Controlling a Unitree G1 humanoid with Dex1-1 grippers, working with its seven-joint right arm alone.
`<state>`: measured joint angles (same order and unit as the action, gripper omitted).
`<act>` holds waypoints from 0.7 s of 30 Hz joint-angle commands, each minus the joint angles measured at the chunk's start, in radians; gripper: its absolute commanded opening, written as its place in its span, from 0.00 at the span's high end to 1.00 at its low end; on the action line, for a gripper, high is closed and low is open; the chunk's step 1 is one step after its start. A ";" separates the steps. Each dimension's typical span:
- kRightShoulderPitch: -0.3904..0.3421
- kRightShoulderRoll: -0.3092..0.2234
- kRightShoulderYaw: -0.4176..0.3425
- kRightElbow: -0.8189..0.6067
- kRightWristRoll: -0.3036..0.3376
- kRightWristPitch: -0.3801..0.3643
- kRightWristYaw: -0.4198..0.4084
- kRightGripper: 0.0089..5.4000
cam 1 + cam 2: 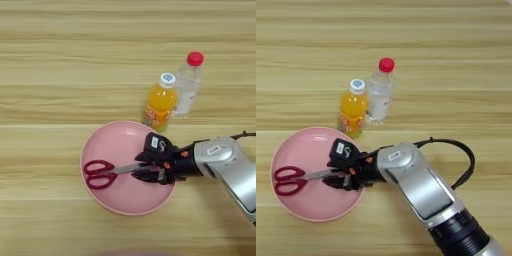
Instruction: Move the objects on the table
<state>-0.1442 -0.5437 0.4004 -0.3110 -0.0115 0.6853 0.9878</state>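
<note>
The scissors lie on the pink plate, and the right gripper seems to have its fingers open on either side of their blades. The juice bottle and clear bottle stand untouched just beyond the plate on the worktop, likely still to be moved.

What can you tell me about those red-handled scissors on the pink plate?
The scissors have two dark red loop handles, plastic by the look of them, and silver metal blades. They lie flat across the round pink plate, handles toward the plate's left side, blades pointing right. The blades look closed together. Their tips run under the robot's black pincer, whose two fingers sit at the blade end, one above and one below it. Whether the fingers actually press the blades cannot be told. Nothing else touches the scissors.
</note>
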 commanded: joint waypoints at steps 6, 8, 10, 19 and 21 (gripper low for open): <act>-0.009 -0.038 -0.008 -0.022 -0.001 -0.006 -0.032 0.87; -0.005 -0.040 -0.010 -0.032 0.001 -0.003 -0.033 0.87; -0.002 -0.039 -0.010 -0.037 0.002 -0.001 -0.035 0.87; 0.000 -0.028 -0.044 -0.072 0.021 0.004 -0.064 0.87; 0.000 -0.020 -0.054 -0.089 0.030 0.011 -0.070 0.87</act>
<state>-0.1105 -0.5488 0.3884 -0.3578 0.0089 0.7087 0.9554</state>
